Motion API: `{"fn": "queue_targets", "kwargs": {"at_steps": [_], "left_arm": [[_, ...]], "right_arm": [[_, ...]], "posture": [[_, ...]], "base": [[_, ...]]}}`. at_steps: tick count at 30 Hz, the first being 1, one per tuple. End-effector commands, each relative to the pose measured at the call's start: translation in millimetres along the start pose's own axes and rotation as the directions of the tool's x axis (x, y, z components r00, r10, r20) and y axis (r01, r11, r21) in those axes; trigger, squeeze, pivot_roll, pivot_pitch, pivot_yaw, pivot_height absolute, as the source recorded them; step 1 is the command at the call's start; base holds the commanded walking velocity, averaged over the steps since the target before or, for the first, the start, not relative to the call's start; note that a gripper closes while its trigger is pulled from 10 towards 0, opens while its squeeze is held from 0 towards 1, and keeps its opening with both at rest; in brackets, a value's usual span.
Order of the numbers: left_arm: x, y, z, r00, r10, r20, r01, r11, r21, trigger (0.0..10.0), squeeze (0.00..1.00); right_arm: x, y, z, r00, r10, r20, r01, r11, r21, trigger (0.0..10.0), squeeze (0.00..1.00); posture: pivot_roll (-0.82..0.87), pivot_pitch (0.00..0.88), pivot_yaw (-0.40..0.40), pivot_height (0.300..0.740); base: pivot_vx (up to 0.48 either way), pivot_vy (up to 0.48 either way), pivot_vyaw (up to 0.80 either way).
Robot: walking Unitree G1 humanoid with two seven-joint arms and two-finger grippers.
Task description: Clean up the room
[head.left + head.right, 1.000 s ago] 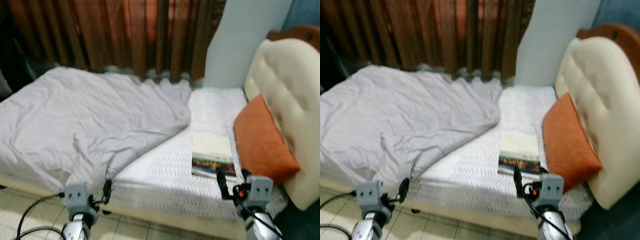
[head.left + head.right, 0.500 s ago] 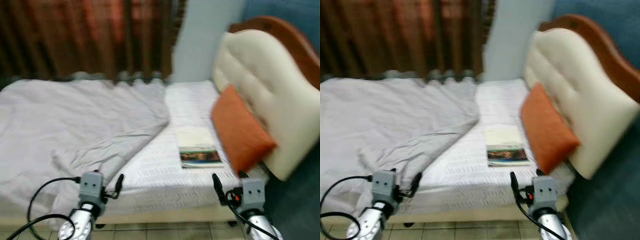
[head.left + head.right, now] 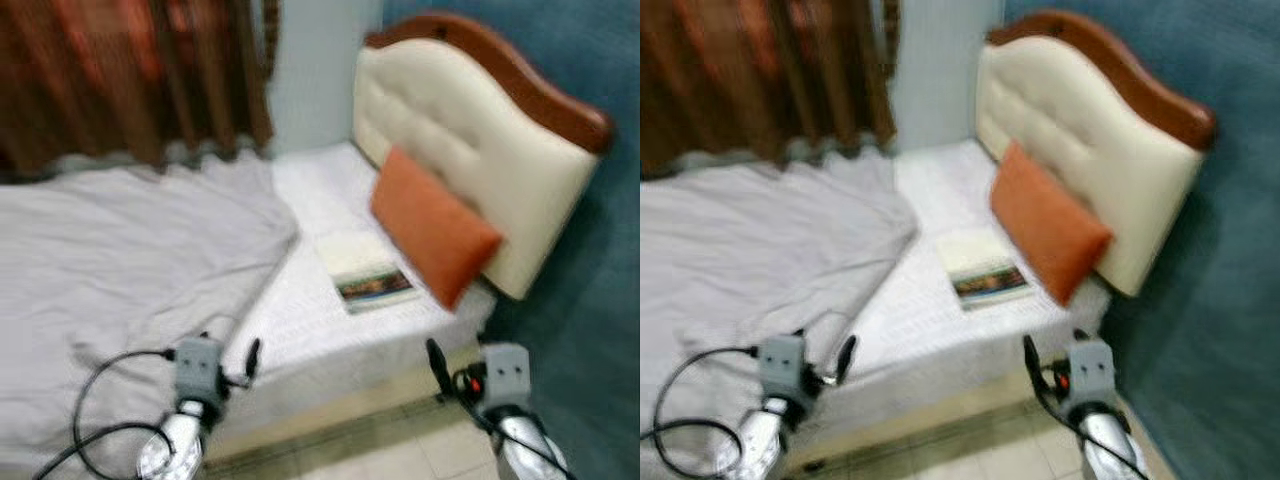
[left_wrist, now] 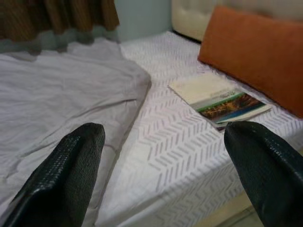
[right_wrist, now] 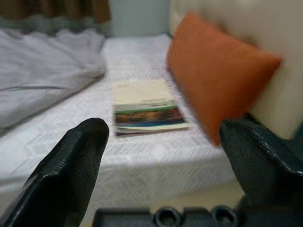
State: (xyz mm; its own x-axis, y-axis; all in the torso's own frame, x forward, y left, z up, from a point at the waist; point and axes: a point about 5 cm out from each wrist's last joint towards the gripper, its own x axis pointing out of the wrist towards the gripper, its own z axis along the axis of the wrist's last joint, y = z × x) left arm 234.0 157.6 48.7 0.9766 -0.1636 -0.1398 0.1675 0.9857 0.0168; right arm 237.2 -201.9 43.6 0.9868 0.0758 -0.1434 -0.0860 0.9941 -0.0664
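Book (image 3: 365, 280) flat at frame centre on the bed (image 3: 300, 330), beside the orange pillow (image 3: 432, 225) propped against the headboard (image 3: 450, 130). Left gripper (image 4: 161, 175) and right gripper (image 5: 161, 165) both spread wide, empty, low in frame, likely readied for the book.

Book (image 3: 362, 276) on white mattress (image 3: 320, 310) beside orange pillow (image 3: 432, 226), grey blanket (image 3: 120, 250) alongside

You're looking at a bedroom in somebody's home. There's a bed (image 3: 330, 330) with a white patterned mattress, a rumpled grey sheet (image 3: 120, 250) thrown over most of it, and an orange pillow (image 3: 432, 225) leaning on a cream tufted headboard (image 3: 450, 150) with a wooden rim. Brown curtains (image 3: 130, 75) hang behind, the wall (image 3: 590, 300) is blue-teal, and a book (image 3: 362, 272) lies on the mattress.
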Motion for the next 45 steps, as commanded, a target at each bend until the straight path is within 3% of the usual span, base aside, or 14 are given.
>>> {"fn": "queue_targets", "kwargs": {"at_steps": [1, 10, 13, 19, 37, 45], "left_arm": [[-2.2, 8.3, 1.7, 0.999, 0.031, 0.007, -0.031, 0.999, 0.022, 10.0, 0.0], [3.6, 12.4, 3.1, 0.999, 0.036, 0.002, -0.036, 0.999, 0.027, 10.0, 0.0], [8.8, 17.3, 5.0, 0.999, 0.037, -0.005, -0.037, 0.997, 0.069, 10.0, 0.0], [12.2, 19.8, 8.2, 1.0, 0.029, 0.001, -0.029, 0.997, 0.07, 10.0, 0.0], [21.2, 13.0, 7.8, 1.0, -0.01, -0.022, 0.011, 0.996, 0.083, 10.0, 0.0], [23.8, 11.2, 6.9, 0.999, -0.019, -0.037, 0.023, 0.995, 0.102, 10.0, 0.0]], "right_arm": [[3.8, 5.4, 2.8, 1.0, 0.03, 0.01, -0.03, 0.999, 0.014, 10.0, 0.0], [7.8, 4.2, 2.3, 0.999, 0.043, 0.01, -0.043, 0.999, -0.001, 10.0, 0.0], [8.3, 4.1, 2.1, 0.999, 0.04, 0.016, -0.04, 0.999, 0.004, 10.0, 0.0], [8.4, 5.8, 1.5, 0.999, 0.04, 0.021, -0.04, 0.999, 0.004, 10.0, 0.0], [5.7, 8.5, -1.1, 0.999, 0.047, 0.026, -0.046, 0.999, -0.009, 10.0, 0.0], [4.8, 9.5, -1.9, 0.999, 0.052, 0.018, -0.051, 0.999, -0.012, 10.0, 0.0]], "posture": [[0.0, 0.0, -0.015, 0.74], [0.0, 0.0, -0.014, 0.74], [0.0, 0.0, -0.007, 0.74], [-0.01, 0.0, 0.004, 0.74], [-0.02, 0.0, 0.02, 0.74], [-0.02, 0.0, 0.02, 0.74]], "base": [[0.0, 0.48, 0.0], [0.0, 0.48, 0.57], [0.0, 0.464, 0.0], [0.0, 0.144, 0.0], [0.386, 0.269, 0.0], [0.385, 0.285, -0.8]]}}
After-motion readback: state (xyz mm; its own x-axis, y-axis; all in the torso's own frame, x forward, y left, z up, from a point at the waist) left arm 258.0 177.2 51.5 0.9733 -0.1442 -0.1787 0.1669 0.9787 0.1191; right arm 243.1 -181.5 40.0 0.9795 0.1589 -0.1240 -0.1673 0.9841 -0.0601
